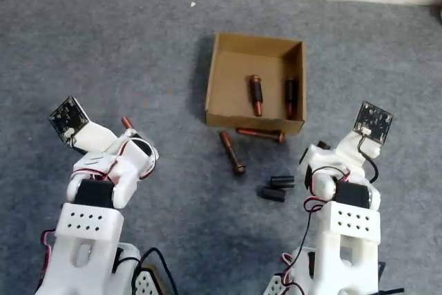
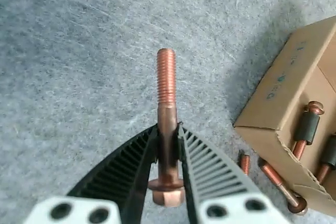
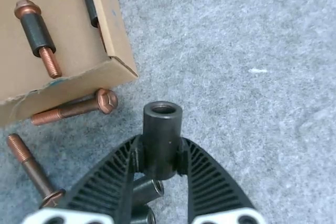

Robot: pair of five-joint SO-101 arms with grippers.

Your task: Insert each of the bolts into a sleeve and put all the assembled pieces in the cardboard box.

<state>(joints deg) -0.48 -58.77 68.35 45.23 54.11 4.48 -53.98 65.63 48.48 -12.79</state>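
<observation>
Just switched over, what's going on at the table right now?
The left gripper is shut on a copper bolt and the right gripper on a black sleeve, not yet joined. Two assembled pieces lie in the cardboard box. Two loose bolts and two loose sleeves lie on the carpet outside it.

A robotics lab bench, by every sign: the left arm (image 1: pixel 97 205) and right arm (image 1: pixel 349 215), built of white plastic, stand side by side on a grey felt-like mat (image 1: pixel 138 46), with bare circuit boards (image 1: pixel 69 117) at their wrists and loose red and black wires (image 1: pixel 312 205) at their joints. Copper bolts (image 1: pixel 232 151), black sleeves (image 1: pixel 282 182) and a small cardboard box (image 1: pixel 254 121) lie on the mat before them.
</observation>
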